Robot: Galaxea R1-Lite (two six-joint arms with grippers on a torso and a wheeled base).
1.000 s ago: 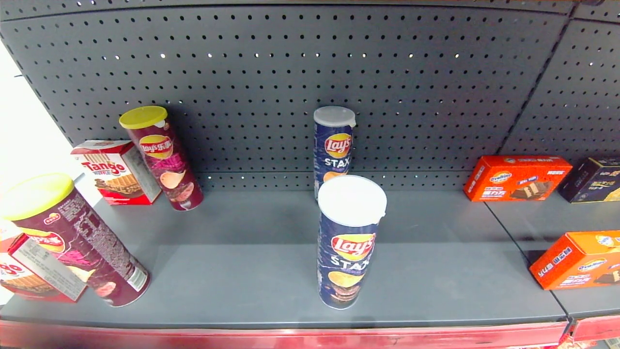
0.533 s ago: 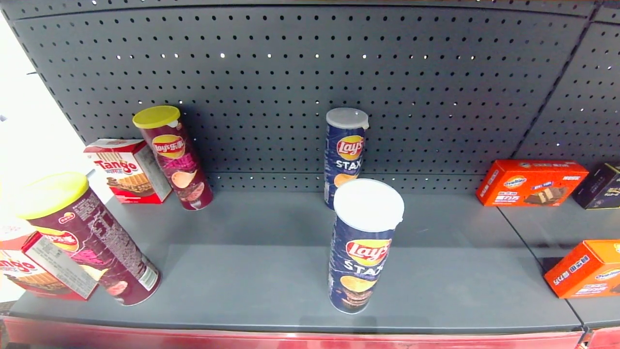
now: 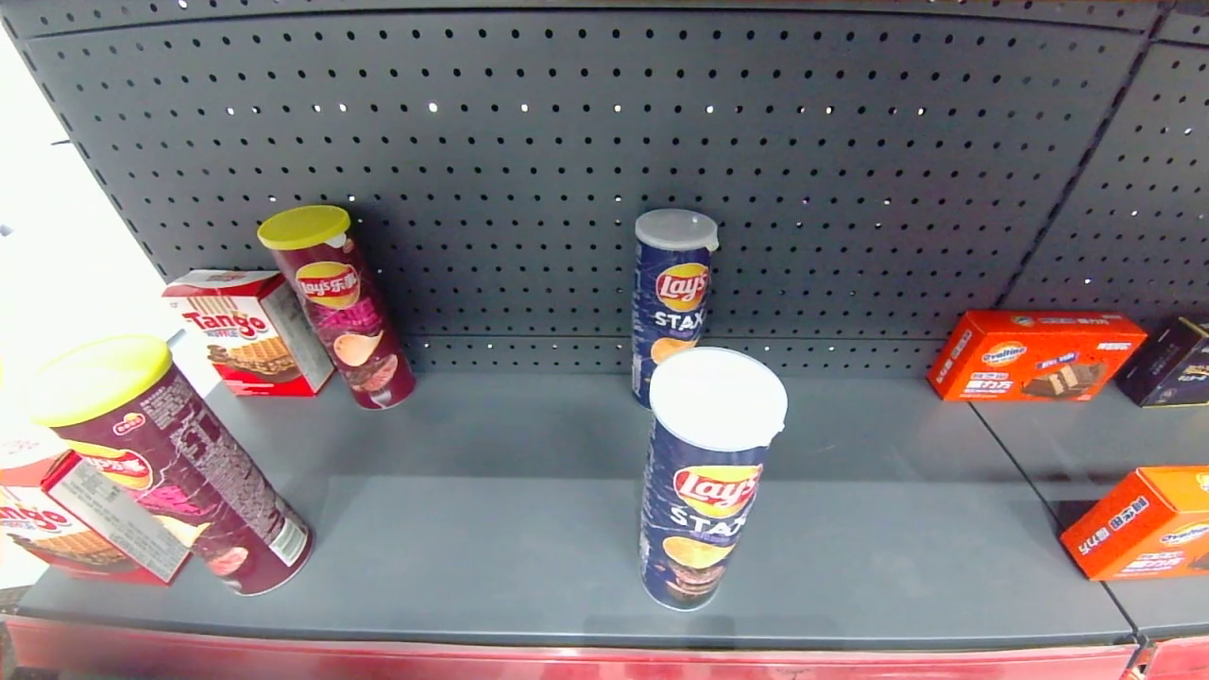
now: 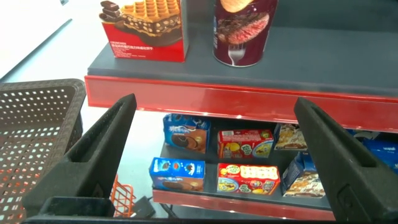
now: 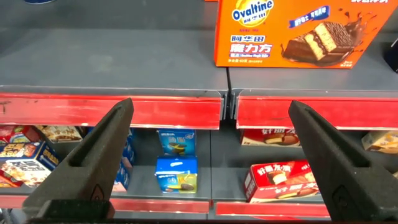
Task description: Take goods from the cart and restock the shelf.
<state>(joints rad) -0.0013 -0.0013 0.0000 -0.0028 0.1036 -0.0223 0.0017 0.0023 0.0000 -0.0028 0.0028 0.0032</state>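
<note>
Upright near the front edge of the grey shelf (image 3: 472,529), about midway along: a dark blue chip can (image 3: 704,491), white lid, round red-and-yellow logo, white lettering beneath. Directly behind, against the pegboard back wall (image 3: 567,142), a second blue can (image 3: 672,302) with the same label. At the back left, a maroon can (image 3: 335,307) with a yellow lid, touching a red-and-white wafer box (image 3: 246,331). At the front left, another maroon can (image 3: 161,463) and another wafer box (image 3: 66,529), barcode side out. On the right, two orange chocolate-bar boxes (image 3: 1034,354) (image 3: 1138,524) and a dark box (image 3: 1176,373). Left gripper (image 4: 214,104) facing the shelf's red front strip (image 4: 249,99), jaws spread wide, nothing between them, dark mesh cart (image 4: 31,137) beside. Right gripper (image 5: 211,107) likewise spread and empty, facing the strip under an orange box.
</note>
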